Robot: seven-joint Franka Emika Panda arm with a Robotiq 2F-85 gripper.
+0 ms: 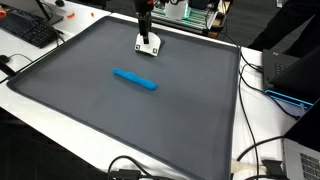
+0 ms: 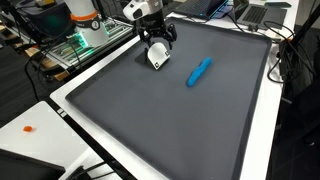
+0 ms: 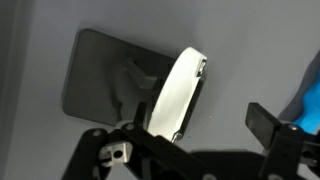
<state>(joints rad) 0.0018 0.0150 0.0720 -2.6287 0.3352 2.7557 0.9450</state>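
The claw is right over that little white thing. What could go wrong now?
1. The open gripper hangs close over the white object, which looks thin and curved in the wrist view. A finger may land on it and tip or shove it instead of straddling it.
2. The blue stick lies loose on the gray mat nearby and looks round. A sideways sweep might set it rolling.

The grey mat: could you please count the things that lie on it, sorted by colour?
White: 1, the small white object
Blue: 1, the long blue object
Total: 2
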